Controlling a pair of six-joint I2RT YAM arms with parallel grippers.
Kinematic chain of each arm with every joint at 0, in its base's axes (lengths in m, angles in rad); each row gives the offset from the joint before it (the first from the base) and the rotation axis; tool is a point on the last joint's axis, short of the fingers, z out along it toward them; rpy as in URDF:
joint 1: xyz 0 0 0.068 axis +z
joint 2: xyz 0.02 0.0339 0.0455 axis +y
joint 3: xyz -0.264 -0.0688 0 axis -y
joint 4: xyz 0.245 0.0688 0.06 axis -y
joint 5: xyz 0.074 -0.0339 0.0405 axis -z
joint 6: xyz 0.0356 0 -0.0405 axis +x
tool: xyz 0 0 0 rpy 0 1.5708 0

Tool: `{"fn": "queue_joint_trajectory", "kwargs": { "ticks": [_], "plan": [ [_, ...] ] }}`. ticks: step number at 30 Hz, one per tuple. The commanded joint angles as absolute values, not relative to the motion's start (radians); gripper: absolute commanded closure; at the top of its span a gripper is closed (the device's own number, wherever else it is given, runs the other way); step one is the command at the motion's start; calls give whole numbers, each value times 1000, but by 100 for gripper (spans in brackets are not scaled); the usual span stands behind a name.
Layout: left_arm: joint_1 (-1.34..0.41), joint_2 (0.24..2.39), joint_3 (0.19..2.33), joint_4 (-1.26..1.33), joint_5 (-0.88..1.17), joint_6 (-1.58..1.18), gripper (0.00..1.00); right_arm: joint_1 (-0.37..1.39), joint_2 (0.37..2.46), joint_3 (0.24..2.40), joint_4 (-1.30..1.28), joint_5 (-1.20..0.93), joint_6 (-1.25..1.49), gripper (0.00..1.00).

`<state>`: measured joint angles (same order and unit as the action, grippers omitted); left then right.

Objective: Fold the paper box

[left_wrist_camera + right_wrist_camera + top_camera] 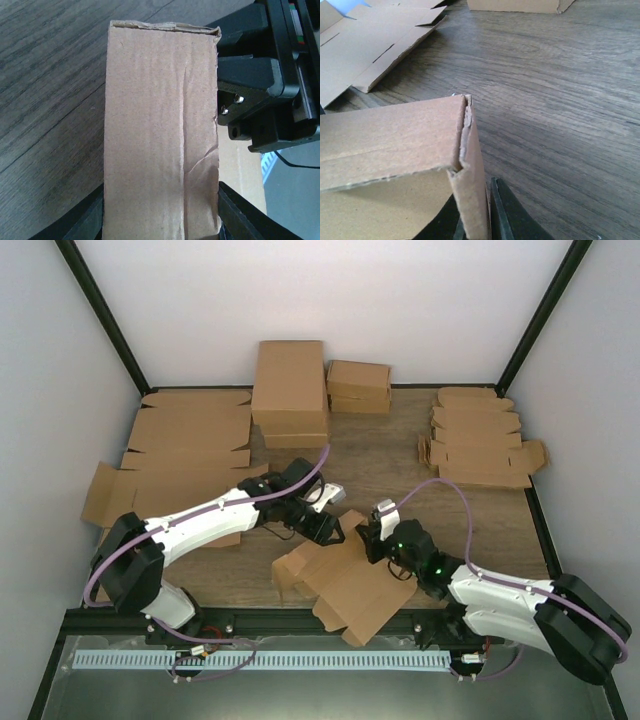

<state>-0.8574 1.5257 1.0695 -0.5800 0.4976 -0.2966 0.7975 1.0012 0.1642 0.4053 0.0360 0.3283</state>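
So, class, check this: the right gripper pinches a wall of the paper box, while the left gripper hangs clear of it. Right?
Wrong about the left gripper: the left wrist view shows a flap of the paper box between its fingers. The right gripper does pinch a wall.

Left pincer (326, 526), right pincer (371, 540), paper box (355, 592) between

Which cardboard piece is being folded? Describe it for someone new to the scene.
On the wooden table, skip the flat sheets on the left and the folded boxes at the back; look near-edge centre. The paper box is the half-folded brown piece there, the only cardboard gripped by the left gripper and the right gripper.
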Motion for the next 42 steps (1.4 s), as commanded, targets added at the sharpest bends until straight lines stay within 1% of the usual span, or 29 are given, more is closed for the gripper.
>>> {"fn": "queue_joint_trajectory", "kwargs": {
  "ticks": [1, 4, 6, 12, 15, 16, 18, 21, 24, 28, 30, 33, 37, 39, 42],
  "plan": [
    [-864, 1529, 1093, -539, 600, -326, 48, 810, 1013, 185, 438, 203, 330, 90],
    [-864, 1529, 1093, -535, 609, -330, 47, 810, 1014, 186, 437, 219, 330, 91],
    [-865, 1527, 1098, -535, 611, -332, 43, 810, 1014, 186, 439, 224, 332, 91],
    [-862, 1473, 1110, -516, 576, -354, 22, 810, 987, 194, 404, 236, 382, 98],
    [-859, 1405, 1112, -498, 542, -372, 14, 810, 949, 181, 399, 239, 416, 99],
    [-858, 1379, 1115, -499, 520, -374, 11, 810, 937, 180, 392, 241, 431, 99],
    [-859, 1314, 1119, -516, 444, -379, 9, 810, 919, 186, 369, 256, 477, 99],
    [-858, 1204, 1145, -596, 260, -389, 5, 810, 896, 205, 325, 293, 546, 99],
    [-859, 1078, 1144, -650, 129, -405, 2, 809, 877, 225, 296, 314, 622, 99],
    [-859, 905, 1108, -664, 51, -471, 0, 808, 878, 275, 203, 385, 815, 99],
    [-859, 844, 1097, -683, 22, -539, 0, 809, 888, 295, 163, 441, 943, 99],
    [-859, 784, 1093, -738, -31, -700, 0, 808, 901, 296, 215, 478, 1018, 99],
    [-860, 685, 997, -662, 71, -875, 1, 808, 968, 350, 200, 581, 1119, 99],
    [-862, 680, 938, -599, 143, -896, 5, 808, 1014, 383, 187, 610, 1139, 99],
    [-866, 713, 913, -582, 165, -876, 7, 809, 1072, 412, 212, 615, 1123, 99]
  ]
}}
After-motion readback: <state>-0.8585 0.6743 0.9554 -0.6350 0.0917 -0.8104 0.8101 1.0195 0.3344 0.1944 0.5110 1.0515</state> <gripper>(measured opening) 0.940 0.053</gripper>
